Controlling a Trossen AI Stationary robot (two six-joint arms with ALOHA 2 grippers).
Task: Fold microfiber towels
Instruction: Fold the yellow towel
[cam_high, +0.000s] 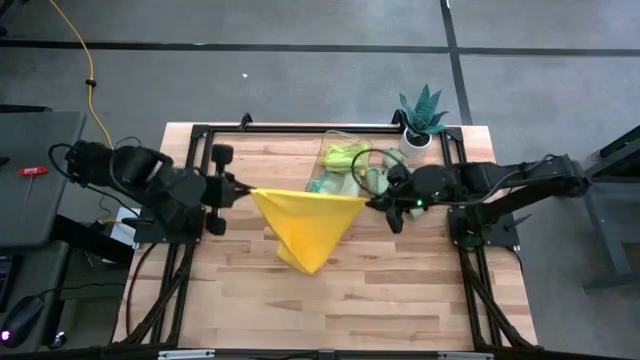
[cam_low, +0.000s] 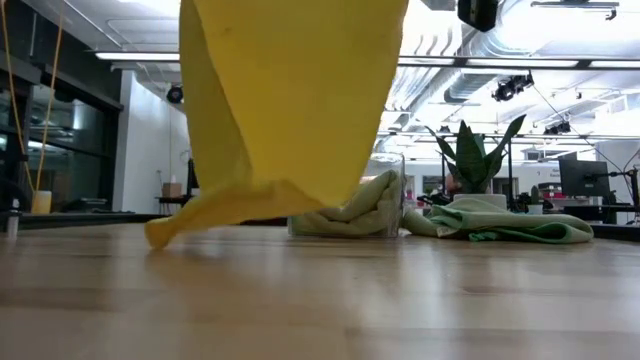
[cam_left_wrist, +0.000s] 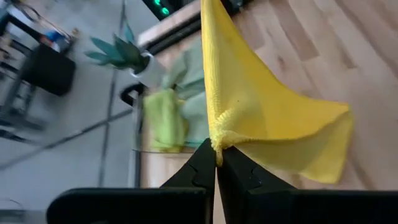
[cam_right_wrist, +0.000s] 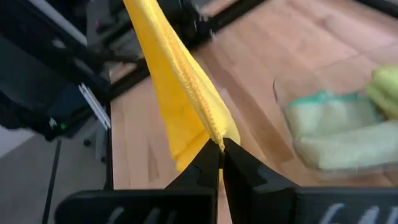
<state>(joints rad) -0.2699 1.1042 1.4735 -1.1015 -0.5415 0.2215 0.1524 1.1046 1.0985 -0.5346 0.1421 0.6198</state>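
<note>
Both arms had the yellow towel (cam_high: 305, 225) strung up between them over the middle of the counter (cam_high: 400, 300). The left gripper (cam_high: 243, 190) had its fingers (cam_left_wrist: 199, 171) pressed together on one top corner, and the right gripper (cam_high: 372, 203) had its fingers (cam_right_wrist: 202, 168) clamped on the opposite corner. The top hem ran as a taut line straight across from one arm to the other. Below that line the cloth hung down in a rough triangle and tapered toward the front of the counter. In the low view its lowest tip (cam_low: 165, 232) seemed to brush the wood, though from that angle I could not be sure it touched.

What the next move turns on, to my eye, was that stretched edge. It lay left to right, each arm had an equal share of it, and the loose bulk trailed forward of the fingers, toward the front edge. To lay the towel flat, both arms would likely have to go down and draw back together, or the tail would bunch under the hem.

Behind the hanging cloth, the clear bin (cam_high: 345, 150) sat near the back edge with the lime green towel (cam_high: 345, 155) in it. The pale mint green towels (cam_low: 500, 222) were heaped beside it, close to the potted plant (cam_high: 422, 118).
</note>
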